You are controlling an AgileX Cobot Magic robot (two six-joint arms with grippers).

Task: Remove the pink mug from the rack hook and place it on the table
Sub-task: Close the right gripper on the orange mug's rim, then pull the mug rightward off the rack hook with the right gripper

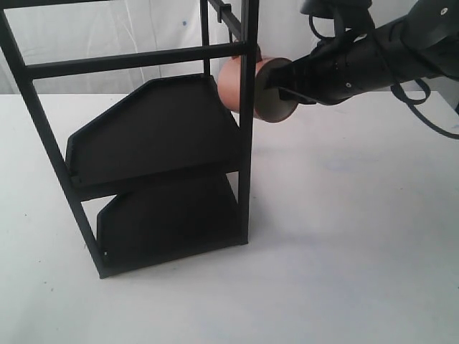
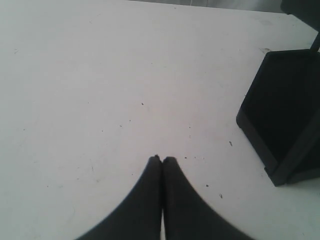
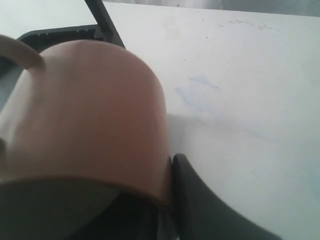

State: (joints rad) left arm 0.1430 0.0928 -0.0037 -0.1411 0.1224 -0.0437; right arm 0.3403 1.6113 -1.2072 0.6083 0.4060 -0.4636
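Observation:
The pink mug (image 1: 232, 82) hangs in the air on its side beside the rack's front upright post, which hides part of it. My right gripper (image 1: 281, 87) is shut on its rim, with one finger outside the wall and the other inside the mouth. In the right wrist view the mug (image 3: 90, 110) fills the left half of the frame, its handle (image 3: 20, 52) points away, and the outer finger (image 3: 200, 200) presses the rim. The rack hook (image 1: 224, 13) juts from the top bar above the mug. My left gripper (image 2: 162, 159) is shut and empty over the table (image 2: 100, 75).
The tall black rack (image 1: 154, 129) with two shelves stands at the left of the white table (image 1: 344, 215). A corner of its lower shelf (image 2: 280, 115) lies close to my left gripper. Open tabletop spreads to the right of the rack and in front of it.

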